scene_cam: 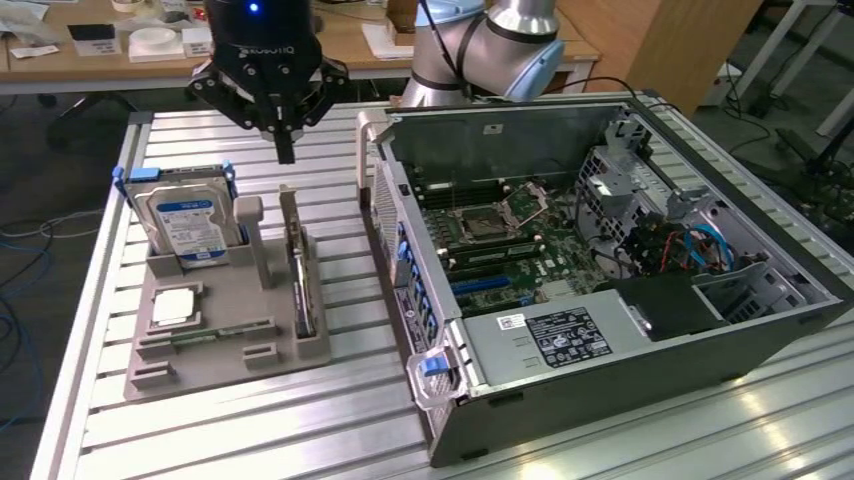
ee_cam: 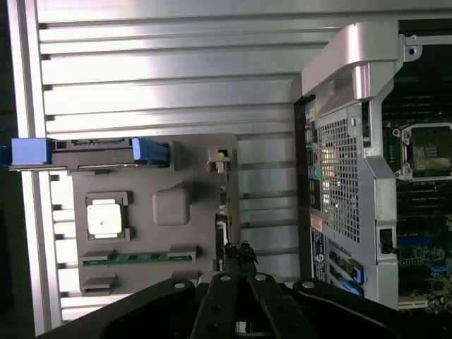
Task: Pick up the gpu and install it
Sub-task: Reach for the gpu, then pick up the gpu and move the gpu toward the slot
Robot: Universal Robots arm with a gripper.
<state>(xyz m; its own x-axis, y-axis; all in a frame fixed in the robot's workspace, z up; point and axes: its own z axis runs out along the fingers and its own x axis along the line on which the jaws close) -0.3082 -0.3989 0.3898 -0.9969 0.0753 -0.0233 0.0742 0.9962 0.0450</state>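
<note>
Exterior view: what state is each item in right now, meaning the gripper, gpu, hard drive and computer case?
gripper: shut, holding nothing, clear of the gpu.
gpu: standing on edge in the grey holder, not yet picked up.
hard drive: upright in the holder.
computer case: side open, motherboard exposed.

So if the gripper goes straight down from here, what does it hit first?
Probably the top edge of the gpu, standing on edge in the grey holder beneath the gripper; depth is unclear, so it might land just beside the card.
</note>
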